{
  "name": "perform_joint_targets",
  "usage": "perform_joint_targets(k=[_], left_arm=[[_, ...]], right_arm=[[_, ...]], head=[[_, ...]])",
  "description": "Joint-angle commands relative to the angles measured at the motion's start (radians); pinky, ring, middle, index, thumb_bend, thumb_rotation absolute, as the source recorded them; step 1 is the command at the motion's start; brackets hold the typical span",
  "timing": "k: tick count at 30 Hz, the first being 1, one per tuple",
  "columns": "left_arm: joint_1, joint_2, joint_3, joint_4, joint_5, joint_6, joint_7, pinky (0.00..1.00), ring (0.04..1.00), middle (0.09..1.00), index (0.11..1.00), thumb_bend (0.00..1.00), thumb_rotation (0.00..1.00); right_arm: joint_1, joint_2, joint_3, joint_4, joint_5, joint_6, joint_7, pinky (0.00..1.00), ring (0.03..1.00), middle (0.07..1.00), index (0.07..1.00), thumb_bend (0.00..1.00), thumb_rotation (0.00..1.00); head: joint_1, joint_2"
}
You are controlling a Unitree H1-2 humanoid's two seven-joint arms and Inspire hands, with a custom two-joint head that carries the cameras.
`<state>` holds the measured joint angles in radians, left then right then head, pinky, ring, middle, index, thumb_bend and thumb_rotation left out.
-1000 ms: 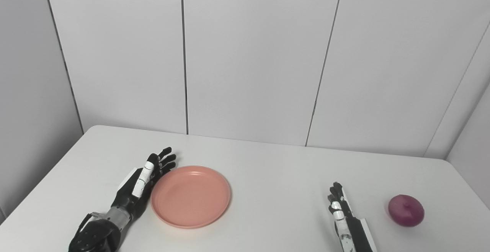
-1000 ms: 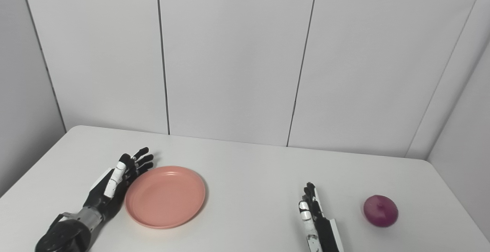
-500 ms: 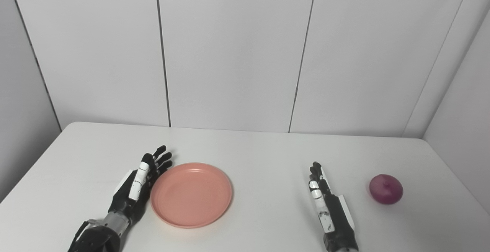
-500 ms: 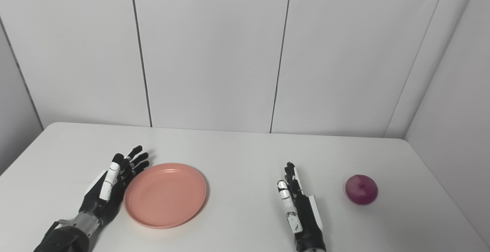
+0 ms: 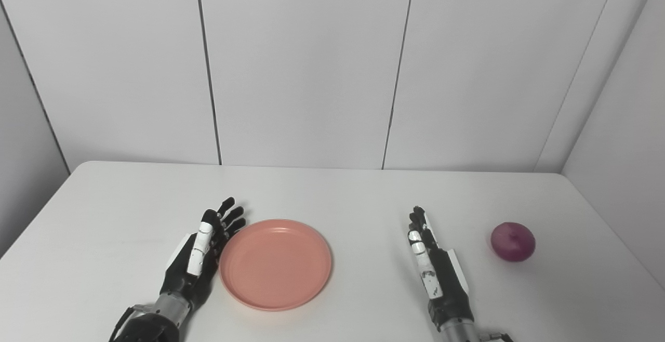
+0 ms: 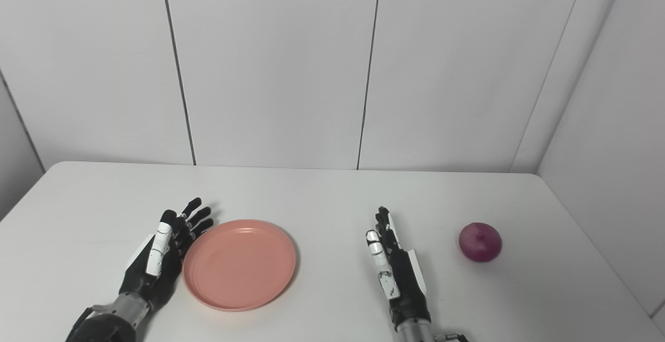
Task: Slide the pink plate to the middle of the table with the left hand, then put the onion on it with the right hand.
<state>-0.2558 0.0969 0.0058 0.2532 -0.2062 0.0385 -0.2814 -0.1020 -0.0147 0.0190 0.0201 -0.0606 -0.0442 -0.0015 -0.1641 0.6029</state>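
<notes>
A pink plate (image 5: 275, 264) lies flat on the white table (image 5: 337, 191), left of centre. My left hand (image 5: 200, 253) rests edge-on against the plate's left rim, fingers straight and apart, holding nothing. A purple onion (image 5: 513, 241) sits alone near the table's right side. My right hand (image 5: 434, 264) stands edge-on between plate and onion, fingers extended, well clear of both and empty.
White wall panels (image 5: 311, 61) rise behind the table's far edge, and a side wall (image 5: 623, 123) closes in on the right. The table's right edge runs close past the onion.
The camera has swung, shifting the whole picture. My left hand and the plate have moved a little to the right together. The right hand has stayed nearly in place; the onion stays put.
</notes>
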Motion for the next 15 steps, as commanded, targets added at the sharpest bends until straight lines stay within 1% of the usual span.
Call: perform_joint_targets(k=[1,3,8,12,15], left_arm=[[0.001,-0.022,-0.008,-0.032,0.008,0.021,0.022,0.95,0.943,0.955,0.956,0.81,1.0],[0.013,-0.033,-0.016,-0.047,0.019,0.021,0.031,0.94,0.929,0.946,0.952,0.81,0.98],[0.039,-0.042,-0.053,-0.105,0.058,0.039,0.037,0.95,0.934,0.944,0.948,0.82,1.0],[0.056,-0.051,-0.081,-0.154,0.066,0.072,0.034,0.98,0.958,0.968,0.975,0.8,1.0],[0.062,-0.059,-0.094,-0.175,0.068,0.085,0.036,0.99,0.973,0.981,0.986,0.81,1.0]], right_arm=[[-0.043,0.003,-0.004,-0.023,0.013,-0.003,0.002,1.0,1.0,0.991,1.0,0.65,1.0],[-0.045,0.002,-0.003,-0.024,0.013,0.003,0.002,1.0,1.0,0.993,1.0,0.67,1.0],[-0.046,0.005,-0.004,-0.03,0.02,0.004,0.001,1.0,1.0,0.993,1.0,0.68,0.98],[-0.045,0.006,-0.003,-0.039,0.023,0.018,0.001,1.0,1.0,0.994,1.0,0.68,0.98],[-0.046,0.007,-0.005,-0.044,0.026,0.03,0.0,1.0,1.0,0.993,1.0,0.69,0.98]], head=[[0.002,0.002],[0.002,0.002],[0.0,0.008],[-0.006,0.014],[-0.006,0.014]])
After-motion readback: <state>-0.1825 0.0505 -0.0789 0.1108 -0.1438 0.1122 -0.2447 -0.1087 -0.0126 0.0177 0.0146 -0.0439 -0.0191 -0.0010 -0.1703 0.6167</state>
